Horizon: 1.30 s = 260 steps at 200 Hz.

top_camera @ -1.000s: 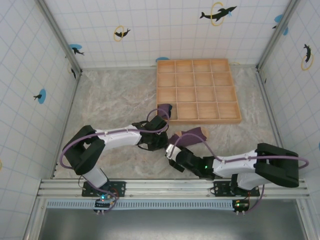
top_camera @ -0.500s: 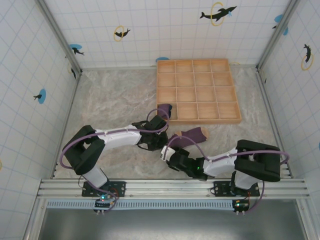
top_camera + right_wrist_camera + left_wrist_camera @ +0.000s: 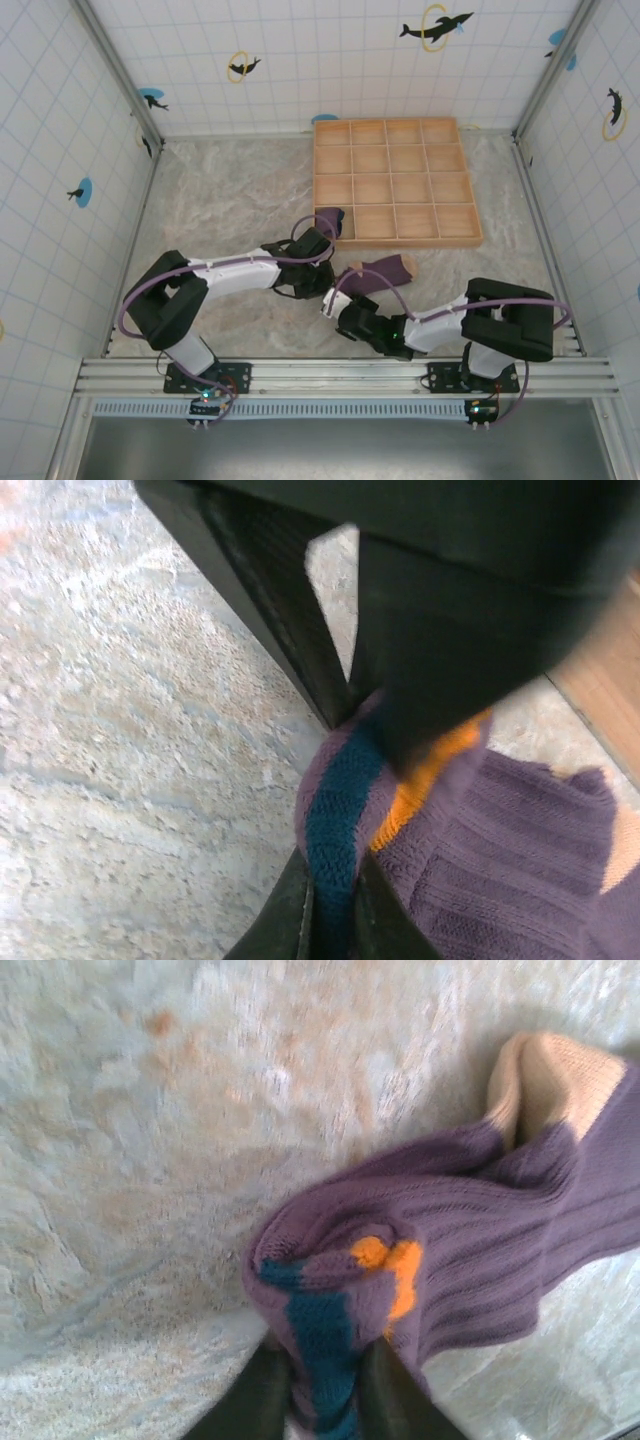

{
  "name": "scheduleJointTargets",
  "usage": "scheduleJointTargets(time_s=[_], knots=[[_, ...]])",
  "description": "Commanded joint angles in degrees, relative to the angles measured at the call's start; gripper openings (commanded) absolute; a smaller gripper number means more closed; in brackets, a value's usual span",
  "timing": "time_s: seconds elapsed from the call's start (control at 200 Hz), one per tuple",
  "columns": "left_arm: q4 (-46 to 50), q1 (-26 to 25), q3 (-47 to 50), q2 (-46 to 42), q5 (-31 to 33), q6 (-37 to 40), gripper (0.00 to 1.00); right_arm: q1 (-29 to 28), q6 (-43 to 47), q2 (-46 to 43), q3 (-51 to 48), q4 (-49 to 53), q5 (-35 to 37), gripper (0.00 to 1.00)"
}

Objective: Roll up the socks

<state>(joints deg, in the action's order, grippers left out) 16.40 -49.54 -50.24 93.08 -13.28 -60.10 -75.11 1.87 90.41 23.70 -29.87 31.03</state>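
My right arm has folded in over the last second, drawing the right jaws back and leftward; they stay pinched on the teal cuff of one sock (image 3: 383, 269), which trails flat on the bench (image 3: 220, 200); my left jaws, barely moved, hold the same sock (image 3: 480, 1250) by its cuff near the wooden tray (image 3: 400, 242); I judge this is straightening out, with the rolling not yet begun.

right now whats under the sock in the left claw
Marbled tabletop shows around the sock, pinched in the left claw. Whatever lies directly beneath the fabric is covered.
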Motion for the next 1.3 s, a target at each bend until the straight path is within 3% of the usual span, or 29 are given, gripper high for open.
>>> scheduleJointTargets(time_s=[0.0,0.07,0.15,0.32,0.535,0.781,1.006,1.296], knots=[[0.03,-0.47,1.02,-3.3,0.25,1.21,0.55,4.51,-8.21,-2.86,-3.7,-1.22,-10.39,0.0],[-0.75,-0.47,1.42,-4.84,1.44,1.22,0.68,7.53,-11.98,-4.94,-5.5,-2.82,-17.15,0.0],[-2.8,-0.47,2.26,-6.64,2.46,1.69,0.72,11.0,-16.6,-7.23,-7.8,-5.68,-24.42,0.0],[-8.1,-0.47,5.17,-9.85,3.59,1.56,0.72,17.76,-27.19,-7.76,-11.09,-10.59,-36.3,0.0],[-12.06,-0.47,7.63,-10.46,2.11,1.76,0.69,24.26,-38.68,-7.24,-15.9,-18.79,-44.88,0.0],[-17.46,-1.42,10.6,-9.85,0.96,1.12,0.63,28.98,-51.02,-7.66,-20.78,-22.33,-45.09,0.0],[-20.07,-3.05,10.6,-7.43,0.62,1.41,0.6,29.27,-63.3,-8.18,-24.23,-23.52,-42.85,0.0],[-24.04,-4.12,10.42,-3.31,-0.94,1.88,0.58,30.51,-71.06,-9.99,-24.68,-12.17,-39.29,0.0]])
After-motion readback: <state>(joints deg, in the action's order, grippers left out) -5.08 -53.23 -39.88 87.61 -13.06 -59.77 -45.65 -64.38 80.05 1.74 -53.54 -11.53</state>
